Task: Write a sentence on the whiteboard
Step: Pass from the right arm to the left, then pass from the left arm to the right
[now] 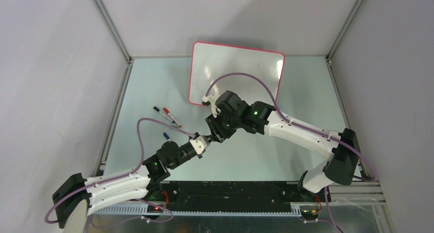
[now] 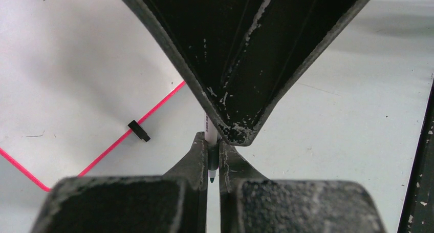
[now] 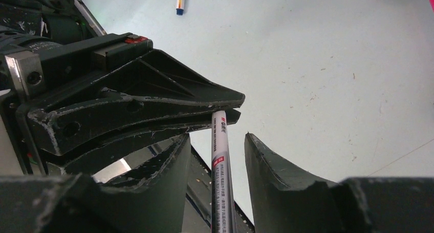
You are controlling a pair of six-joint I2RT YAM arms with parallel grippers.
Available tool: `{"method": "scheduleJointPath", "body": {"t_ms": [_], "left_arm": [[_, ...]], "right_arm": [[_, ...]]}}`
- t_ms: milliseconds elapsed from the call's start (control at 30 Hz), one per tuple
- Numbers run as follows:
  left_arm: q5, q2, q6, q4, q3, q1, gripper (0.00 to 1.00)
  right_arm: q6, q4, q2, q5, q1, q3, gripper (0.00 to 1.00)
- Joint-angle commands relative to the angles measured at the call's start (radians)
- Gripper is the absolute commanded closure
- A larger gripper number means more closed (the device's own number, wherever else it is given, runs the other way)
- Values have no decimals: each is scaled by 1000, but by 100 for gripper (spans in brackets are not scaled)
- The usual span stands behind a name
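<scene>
While the left hand [image 2: 213,164] is clenched on the dark green end of a slim white marker pen [image 3: 220,166] with a red label, the right hand [image 3: 216,141] is released, its two fingers apart on both sides of the barrel and not touching it. Both hands meet over the pale tabletop [image 1: 148,89]. Just beyond them, at the far side, is the large glossy white whiteboard [image 1: 235,69] with a thin red-pink rim.

One whiteboard [image 1: 240,69], four markers [image 1: 156,109] [image 1: 172,117] [image 1: 166,135] [image 3: 221,156], two arms [image 1: 123,184] [image 1: 302,133].
</scene>
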Motion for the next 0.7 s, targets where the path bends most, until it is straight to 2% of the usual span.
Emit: {"method": "scheduleJointPath", "body": {"t_ms": [0, 100, 200, 367, 667], "left_arm": [[12, 9, 16, 33, 27, -14, 100], [7, 21, 18, 25, 35, -17, 100], [-3, 24, 19, 24, 36, -19, 100], [-4, 19, 19, 26, 33, -18, 100], [5, 20, 26, 21, 33, -22, 100]], "right_arm": [[8, 19, 5, -12, -10, 38, 51], [26, 21, -10, 10, -24, 34, 43], [40, 45, -49, 7, -34, 12, 41], [33, 61, -77, -35, -40, -23, 46], [26, 50, -38, -69, -37, -11, 48]]}}
